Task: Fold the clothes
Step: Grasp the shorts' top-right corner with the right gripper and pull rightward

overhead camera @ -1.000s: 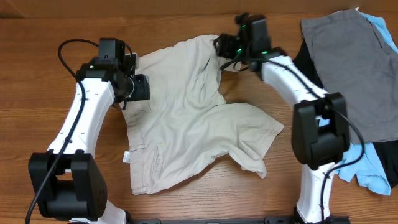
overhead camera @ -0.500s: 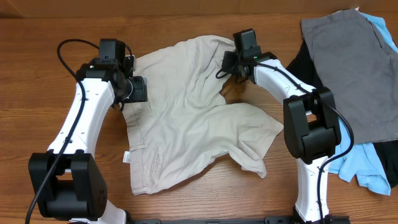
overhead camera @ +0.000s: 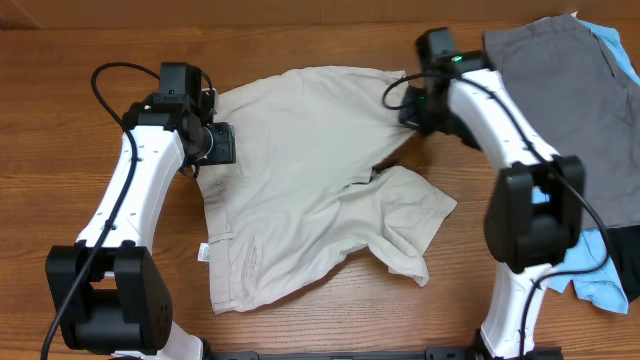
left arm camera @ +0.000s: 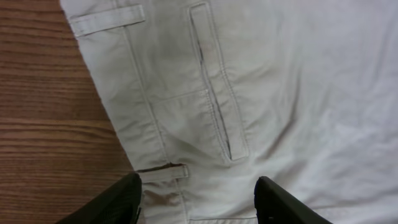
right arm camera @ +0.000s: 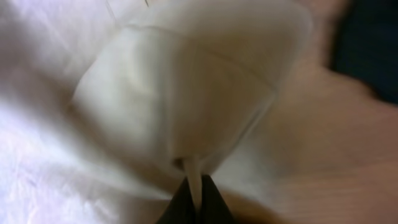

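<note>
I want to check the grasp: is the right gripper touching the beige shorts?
Touching. The right wrist view shows the right gripper with its dark fingers closed on a fold of the beige shorts.

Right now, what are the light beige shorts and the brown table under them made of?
The light beige shorts look like woven cotton, matte and soft: they crease and bunch, with stitched seams around a slit pocket. The exact fibre can't be told. The brown table looks like wood or wood-print laminate, smooth, going by its streaky grain lines.
</note>
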You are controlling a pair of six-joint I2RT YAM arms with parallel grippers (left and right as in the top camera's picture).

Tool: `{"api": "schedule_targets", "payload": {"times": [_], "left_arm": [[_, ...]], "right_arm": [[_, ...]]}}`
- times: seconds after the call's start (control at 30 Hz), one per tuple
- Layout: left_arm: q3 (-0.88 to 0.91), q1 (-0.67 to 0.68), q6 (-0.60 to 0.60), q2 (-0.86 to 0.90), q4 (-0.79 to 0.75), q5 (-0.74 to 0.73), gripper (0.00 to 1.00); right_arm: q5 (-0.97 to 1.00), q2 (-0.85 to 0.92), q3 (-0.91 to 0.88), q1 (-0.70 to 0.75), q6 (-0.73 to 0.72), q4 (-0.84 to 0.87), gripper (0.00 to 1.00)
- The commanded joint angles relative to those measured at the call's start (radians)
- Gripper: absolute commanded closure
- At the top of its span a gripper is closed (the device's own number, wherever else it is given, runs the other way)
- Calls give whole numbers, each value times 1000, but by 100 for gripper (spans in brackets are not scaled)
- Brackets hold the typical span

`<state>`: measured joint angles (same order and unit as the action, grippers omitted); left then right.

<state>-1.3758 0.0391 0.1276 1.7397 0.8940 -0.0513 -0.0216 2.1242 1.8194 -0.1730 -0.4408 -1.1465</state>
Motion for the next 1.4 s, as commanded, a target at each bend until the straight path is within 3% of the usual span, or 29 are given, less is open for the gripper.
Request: {"api": "schedule_targets", "payload": {"times": [0.0,0.07,0.17,0.33,0.63,1.23,1.37], "left_arm": [[-19,-2,-16,8,-1,11,39],[-19,-2,-16,8,-1,10,40],[-19,-2,-17,8,-1,11,40],[-19,-2,-24,8,1,11,40],[-19,-3,-23,8,-48,56,38],[-18,-6,-23,8,-46,62,38],[-18,-7,-23,8,-46,63,38]], "right_arm": [[-1,-23,-12,0,0,-23,88],[-1,-23,-31,0,1,-22,51],[-2,-26,-26,2,27,-2,34],[-6,-26,89,12,149,64,31],[19,40,143,12,370,417,30],[-25,308,143,12,383,560,29],[-31,331,143,12,321,597,39]]}}
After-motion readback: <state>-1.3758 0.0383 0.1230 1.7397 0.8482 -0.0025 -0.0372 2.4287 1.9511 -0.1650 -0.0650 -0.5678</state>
